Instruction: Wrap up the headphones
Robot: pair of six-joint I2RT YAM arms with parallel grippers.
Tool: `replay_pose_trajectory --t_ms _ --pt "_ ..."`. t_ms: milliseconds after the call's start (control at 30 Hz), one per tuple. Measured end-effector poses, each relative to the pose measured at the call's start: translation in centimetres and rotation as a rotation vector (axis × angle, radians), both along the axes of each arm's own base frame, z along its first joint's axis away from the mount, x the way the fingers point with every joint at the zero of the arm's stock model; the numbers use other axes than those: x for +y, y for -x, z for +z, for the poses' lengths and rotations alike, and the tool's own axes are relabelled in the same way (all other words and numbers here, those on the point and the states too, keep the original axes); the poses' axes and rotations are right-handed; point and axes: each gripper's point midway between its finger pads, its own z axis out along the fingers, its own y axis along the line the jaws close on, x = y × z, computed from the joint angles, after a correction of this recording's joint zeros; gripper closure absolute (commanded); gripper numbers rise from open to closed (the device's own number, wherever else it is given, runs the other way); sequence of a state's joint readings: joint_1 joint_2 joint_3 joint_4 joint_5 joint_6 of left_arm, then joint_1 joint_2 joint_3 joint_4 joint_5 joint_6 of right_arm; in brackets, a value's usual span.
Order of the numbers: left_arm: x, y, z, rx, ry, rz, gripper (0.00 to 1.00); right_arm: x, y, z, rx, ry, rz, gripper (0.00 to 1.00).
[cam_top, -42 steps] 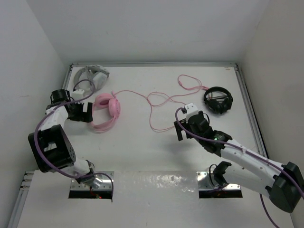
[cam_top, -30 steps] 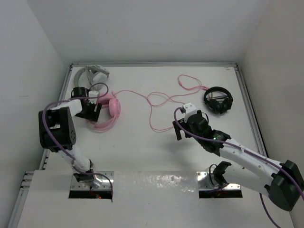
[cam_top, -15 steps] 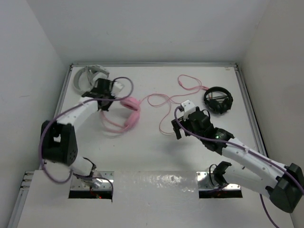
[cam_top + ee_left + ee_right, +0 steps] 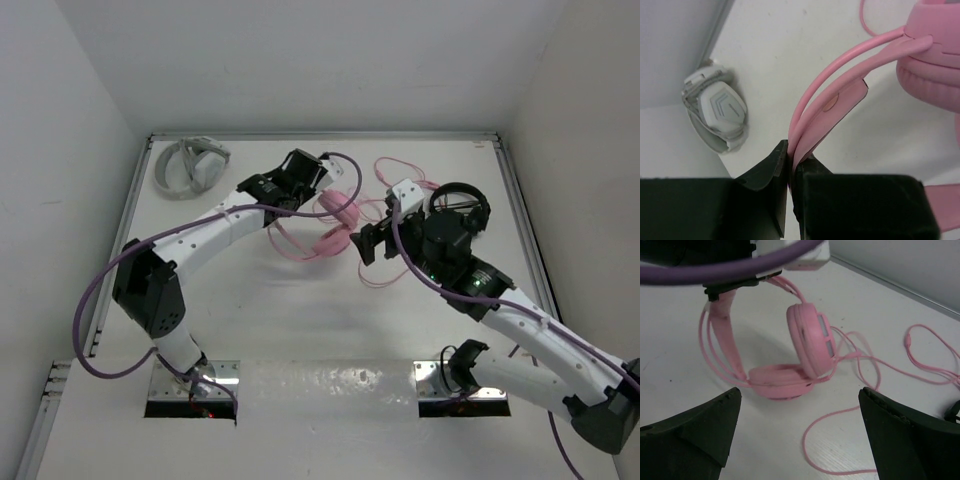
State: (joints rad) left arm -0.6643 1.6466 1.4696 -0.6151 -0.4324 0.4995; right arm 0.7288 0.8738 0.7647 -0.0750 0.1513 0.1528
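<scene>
White tabletop [image 4: 250,300], walled in white, carries the pink over-ear headphones [image 4: 807,347] near its middle between the two arms, with their thin pink cable [image 4: 805,439] trailing in loops toward the far right. The left gripper [image 4: 791,160] is clamped tight on the pink headband [image 4: 840,95], while the right gripper [image 4: 366,244] hangs just beside the earcups, jaws spread wide and holding nothing. Grey-white headphones [image 4: 190,165] lie in the far left corner, and small black headphones [image 4: 460,208] lie at the far right.
</scene>
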Motion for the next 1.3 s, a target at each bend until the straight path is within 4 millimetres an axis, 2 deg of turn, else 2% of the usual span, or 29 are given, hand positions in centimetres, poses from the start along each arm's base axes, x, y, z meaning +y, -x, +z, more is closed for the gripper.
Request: replay_pose_trajectory --t_ms 133,300,367,500,600,667,733,767,800,833,867,933,967,1000,1033,1200,1300 --pt "-0.3 1.6 -1.6 0.063 -0.071 -0.023 1.0 0.9 -0.9 -2.0 0.023 0.071 0.024 0.01" --pt "-2.5 2.8 -1.4 0.075 -0.044 -0.078 1.0 2.6 -2.8 -5.9 0.048 0.234 0.088 0.01" --pt "-2.7 3.2 -1.2 0.083 -0.019 -0.085 1.0 2.9 -3.0 -7.1 0.042 0.295 0.124 0.01" --pt "-2.4 3.9 -0.2 0.095 0.019 -0.099 1.0 3.9 -4.4 -6.7 -0.05 0.332 0.157 0.01" --pt "-2.7 4.9 0.9 0.101 0.069 -0.137 1.0 4.3 -5.4 -6.5 -0.092 0.34 0.146 0.06" --pt "-2.9 5.6 1.7 0.108 0.1 -0.167 1.0 4.6 -6.0 -6.1 -0.126 0.341 0.145 0.32" --pt "-2.4 6.2 2.0 0.117 0.106 -0.174 1.0 4.8 -6.3 -5.6 -0.16 0.342 0.144 0.67" --pt "-2.2 6.3 2.2 0.116 0.112 -0.179 1.0 5.1 -6.2 -5.5 -0.162 0.328 0.158 0.88" --pt "-1.9 6.4 2.3 0.115 0.111 -0.179 1.0 5.3 -6.1 -5.5 -0.166 0.328 0.161 0.96" --pt "-1.7 6.7 2.2 0.12 0.115 -0.179 1.0 5.4 -6.1 -5.4 -0.173 0.319 0.164 1.0" --pt "-1.6 6.9 2.2 0.121 0.12 -0.177 0.78 5.4 -6.0 -5.3 -0.18 0.31 0.164 1.0" --pt "-1.8 7.2 2.1 0.124 0.136 -0.184 0.56 5.3 -5.6 -5.5 -0.183 0.289 0.163 1.0" --pt "-2.0 7.3 2.1 0.124 0.148 -0.185 0.4 5.1 -5.5 -5.6 -0.181 0.278 0.154 1.0" --pt "-2.1 7.4 1.9 0.124 0.16 -0.179 0.35 4.8 -5.4 -5.6 -0.176 0.267 0.138 1.0" --pt "-2.1 7.4 1.7 0.12 0.166 -0.171 0.32 4.5 -5.5 -5.6 -0.169 0.257 0.117 1.0" --pt "-1.4 6.5 0.2 0.071 0.155 -0.101 0.31 2.7 -6.0 -5.6 -0.113 0.196 0.002 1.0" --pt "-1.2 5.7 0.2 0.017 0.155 -0.056 0.49 2.1 -5.7 -5.9 -0.088 0.174 -0.015 1.0"
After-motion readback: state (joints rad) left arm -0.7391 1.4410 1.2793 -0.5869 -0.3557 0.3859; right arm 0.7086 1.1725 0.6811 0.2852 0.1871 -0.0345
